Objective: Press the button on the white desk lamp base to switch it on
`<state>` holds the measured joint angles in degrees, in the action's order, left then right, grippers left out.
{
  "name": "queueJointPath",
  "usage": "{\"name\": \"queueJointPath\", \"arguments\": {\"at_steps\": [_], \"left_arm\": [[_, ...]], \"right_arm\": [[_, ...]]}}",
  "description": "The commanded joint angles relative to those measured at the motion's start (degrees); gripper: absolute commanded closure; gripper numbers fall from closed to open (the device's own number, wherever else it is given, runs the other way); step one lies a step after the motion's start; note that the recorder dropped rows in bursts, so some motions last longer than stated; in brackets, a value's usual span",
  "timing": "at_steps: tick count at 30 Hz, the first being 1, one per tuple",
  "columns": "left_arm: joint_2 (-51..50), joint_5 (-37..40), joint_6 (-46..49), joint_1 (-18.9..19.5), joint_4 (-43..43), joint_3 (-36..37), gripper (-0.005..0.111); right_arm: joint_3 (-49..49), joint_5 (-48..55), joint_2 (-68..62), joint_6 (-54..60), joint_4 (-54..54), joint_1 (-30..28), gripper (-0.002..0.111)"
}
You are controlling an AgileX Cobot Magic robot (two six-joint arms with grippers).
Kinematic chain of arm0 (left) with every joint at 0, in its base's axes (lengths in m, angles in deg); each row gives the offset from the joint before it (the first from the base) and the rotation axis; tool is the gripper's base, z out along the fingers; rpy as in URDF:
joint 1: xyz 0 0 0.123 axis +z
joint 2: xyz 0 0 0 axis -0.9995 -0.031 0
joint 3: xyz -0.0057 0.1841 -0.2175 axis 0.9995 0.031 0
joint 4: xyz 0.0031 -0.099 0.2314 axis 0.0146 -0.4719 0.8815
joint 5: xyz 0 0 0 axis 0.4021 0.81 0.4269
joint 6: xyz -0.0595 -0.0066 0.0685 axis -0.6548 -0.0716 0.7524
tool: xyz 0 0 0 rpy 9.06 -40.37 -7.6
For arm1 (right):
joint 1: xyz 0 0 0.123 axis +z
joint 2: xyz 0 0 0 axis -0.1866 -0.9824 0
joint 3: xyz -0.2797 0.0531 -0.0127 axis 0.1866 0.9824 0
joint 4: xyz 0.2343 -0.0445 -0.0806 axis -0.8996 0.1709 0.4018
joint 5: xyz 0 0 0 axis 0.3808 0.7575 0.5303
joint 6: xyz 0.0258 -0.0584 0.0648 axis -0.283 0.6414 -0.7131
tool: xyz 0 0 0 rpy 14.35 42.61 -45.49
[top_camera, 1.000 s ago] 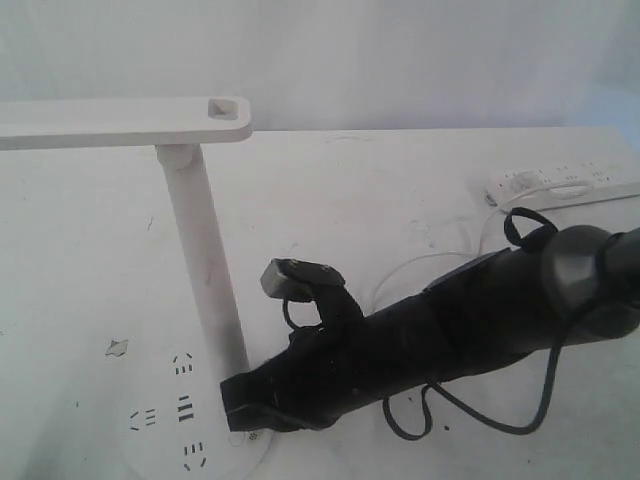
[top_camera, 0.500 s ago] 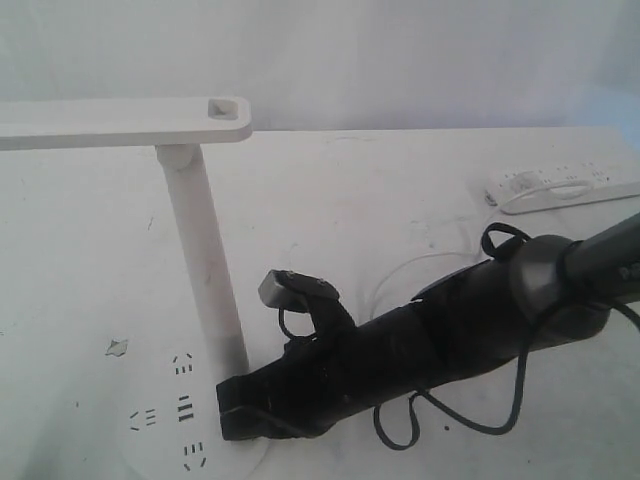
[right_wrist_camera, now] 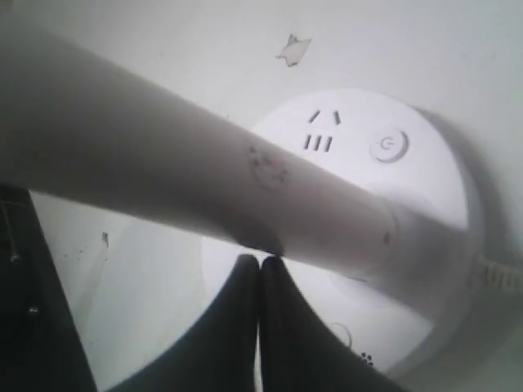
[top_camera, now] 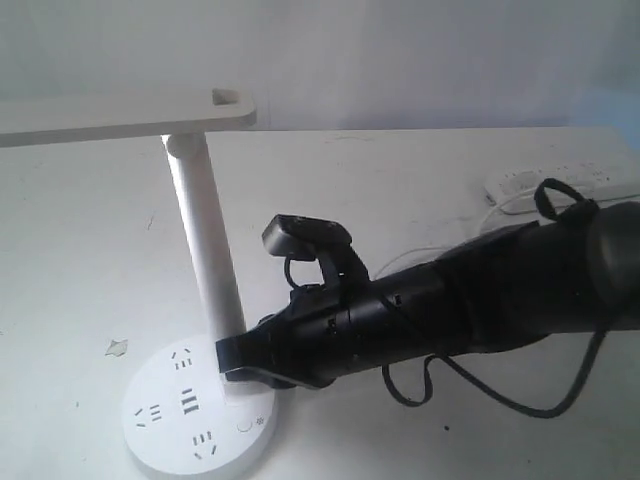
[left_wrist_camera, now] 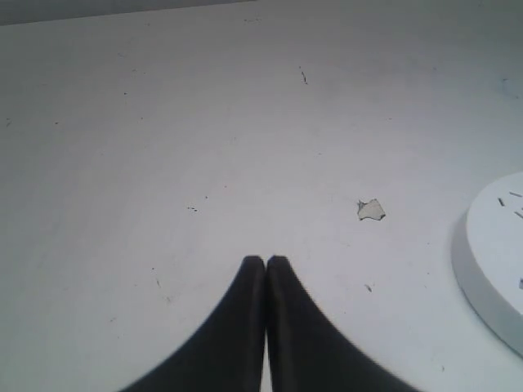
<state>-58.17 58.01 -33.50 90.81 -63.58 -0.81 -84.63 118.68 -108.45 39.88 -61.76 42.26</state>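
plain white table (top_camera: 420, 200), the white desk lamp base (top_camera: 150, 440) at its front left with the button (top_camera: 244, 426) just beside the right gripper (top_camera: 228, 362), jaws pinched together into one poking tip, i guess for pressing; left gripper (left_wrist_camera: 265, 263) clenched too, parked aside.

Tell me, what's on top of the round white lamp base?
The lamp base carries dark socket slots, a tiny round button and the tall stem. The shut right gripper covers part of it, so anything beneath is hidden.
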Motion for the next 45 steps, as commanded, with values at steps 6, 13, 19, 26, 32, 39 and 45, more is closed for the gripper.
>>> {"name": "queueJointPath", "arguments": {"at_steps": [6,13,19,26,32,39,45], "left_arm": [[-0.06,0.09,0.0,0.13,-0.26,0.11,0.107],[-0.06,0.09,0.0,0.13,-0.26,0.11,0.107],[-0.06,0.09,0.0,0.13,-0.26,0.11,0.107],[-0.06,0.09,0.0,0.13,-0.26,0.11,0.107],[-0.06,0.09,0.0,0.13,-0.26,0.11,0.107],[-0.06,0.09,0.0,0.13,-0.26,0.11,0.107],[-0.06,0.09,0.0,0.13,-0.26,0.11,0.107]], "right_arm": [[3.88,-22.31,29.52,-17.02,28.84,-0.1,0.108],[5.69,-29.34,51.64,-17.27,38.98,-0.1,0.108],[5.69,-29.34,60.89,-17.27,38.98,-0.1,0.108],[5.69,-29.1,69.35,-17.56,38.72,-0.1,0.108],[8.4,-25.41,76.58,-17.89,38.3,-4.23,0.108],[16.04,-25.92,77.36,-21.75,34.65,-21.0,0.108],[22.47,-26.49,78.97,-38.69,34.44,-36.28,0.108]]}}
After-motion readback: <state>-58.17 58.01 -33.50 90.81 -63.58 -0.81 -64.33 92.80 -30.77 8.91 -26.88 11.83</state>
